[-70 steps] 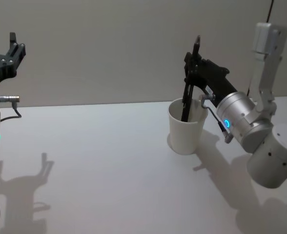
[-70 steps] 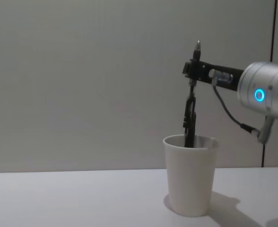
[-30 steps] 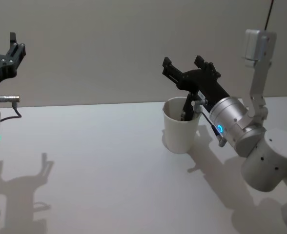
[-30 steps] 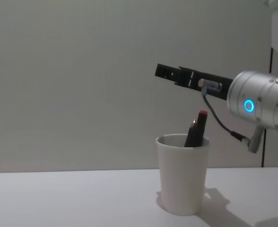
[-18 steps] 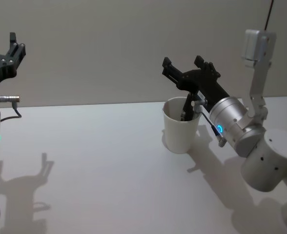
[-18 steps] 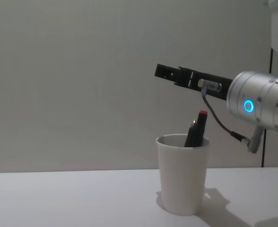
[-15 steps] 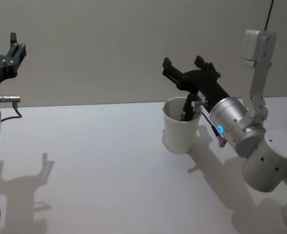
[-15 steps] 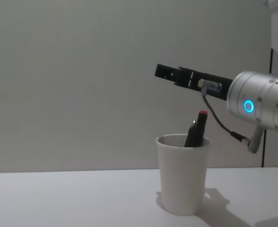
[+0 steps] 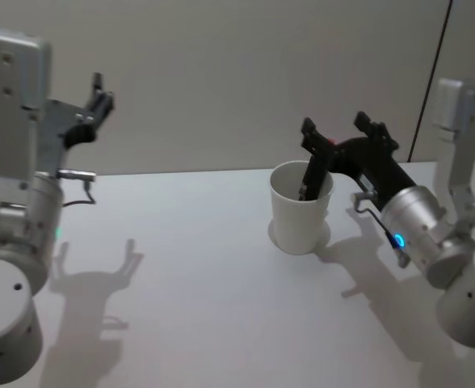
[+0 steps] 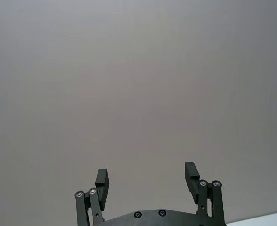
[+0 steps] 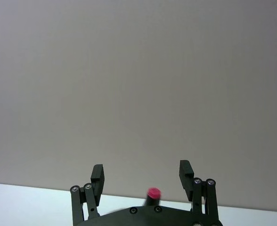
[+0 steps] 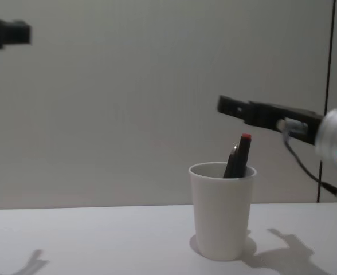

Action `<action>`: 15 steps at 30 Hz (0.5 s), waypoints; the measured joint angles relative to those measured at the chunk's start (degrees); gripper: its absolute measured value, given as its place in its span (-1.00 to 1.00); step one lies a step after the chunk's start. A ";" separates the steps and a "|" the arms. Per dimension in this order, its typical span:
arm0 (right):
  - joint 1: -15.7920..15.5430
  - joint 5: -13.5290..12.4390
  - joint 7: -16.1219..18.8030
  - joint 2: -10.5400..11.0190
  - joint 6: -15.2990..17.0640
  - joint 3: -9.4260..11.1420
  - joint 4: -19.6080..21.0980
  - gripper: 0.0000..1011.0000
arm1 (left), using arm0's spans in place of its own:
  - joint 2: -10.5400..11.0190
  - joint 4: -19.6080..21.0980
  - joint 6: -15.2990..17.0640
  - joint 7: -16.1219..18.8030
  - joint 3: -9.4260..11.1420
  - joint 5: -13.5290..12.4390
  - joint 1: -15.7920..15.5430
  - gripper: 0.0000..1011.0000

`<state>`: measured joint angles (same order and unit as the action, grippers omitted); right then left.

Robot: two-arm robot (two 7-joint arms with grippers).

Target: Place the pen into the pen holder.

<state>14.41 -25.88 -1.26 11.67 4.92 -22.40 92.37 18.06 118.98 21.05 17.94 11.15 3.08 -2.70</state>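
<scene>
The plain white worktop (image 9: pixel 197 299) carries, toward its far right part, the tapered white paper cup w/ rolled rim that serves as pen holder (image 9: pixel 301 208); it stands upright, base flat on the surface, casting a shadow to the right in chest view (image 12: pixel 220 211); inside it sits the dark pen w/ small red end cap (image 12: pixel 238 156), leaning to the right against the rim, upper part sticking out above the rim, red cap uppermost; in head view the pen (image 9: pixel 312 179) shows as a dark bar rising out of the cup mouth.

Just beyond and above the cup hangs the right pincer (image 9: pixel 344 132), black, released: its two fingers spread wide apart, nothing between them, not touching pen or cup; right wrist view shows the same spread fingers (image 11: pixel 97 174) w/ the pen's red cap (image 11: pixel 153 192) low between them, clear of both; in chest view the pincer (image 12: pixel 228 105) reaches in from the right, above the pen's cap.

Left pincer (image 9: pixel 98 99) is raised high at the left, well apart from the cup, fingers open per left wrist view (image 10: pixel 146 176), holding nothing; behind everything a plain grey wall (image 12: pixel 128 103).
</scene>
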 joint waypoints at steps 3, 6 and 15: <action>-1.73 1.07 0.55 0.86 -0.33 1.08 1.02 0.98 | 0.23 -1.60 -1.29 -1.20 0.95 0.55 -0.70 0.98; -3.45 2.14 1.14 1.73 -0.65 2.16 2.04 0.98 | 0.67 -4.58 -3.58 -3.36 2.67 1.49 -1.94 0.98; -8.43 5.21 2.82 4.25 -1.67 5.25 4.90 0.98 | 1.60 -10.87 -8.53 -7.87 6.26 3.54 -4.61 0.98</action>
<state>5.98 -20.67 1.56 15.93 3.25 -17.15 97.27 19.67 108.10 12.52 10.07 17.41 6.62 -7.32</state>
